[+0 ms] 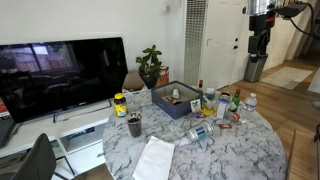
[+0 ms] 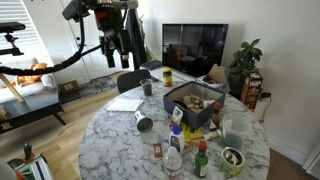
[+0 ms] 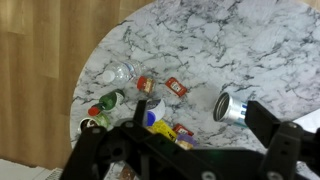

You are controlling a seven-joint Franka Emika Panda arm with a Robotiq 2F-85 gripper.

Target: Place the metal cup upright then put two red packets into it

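The gripper (image 3: 204, 122) is held high above the marble table (image 3: 250, 50), jaws spread apart, nothing between them. Below, the metal cup (image 3: 232, 108) is seen lying on its side, red packets (image 3: 176, 87) near it. These are crowded by a water bottle (image 3: 118, 73), a green bottle (image 3: 108, 100) and a blue box (image 1: 175, 110).

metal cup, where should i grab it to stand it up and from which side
The cup lies on its side on the table, open mouth at one end. Probably come straight down from above and close across the curved wall near mid-length, so it can be tipped upright; the wrist view shows nothing touching its sides.
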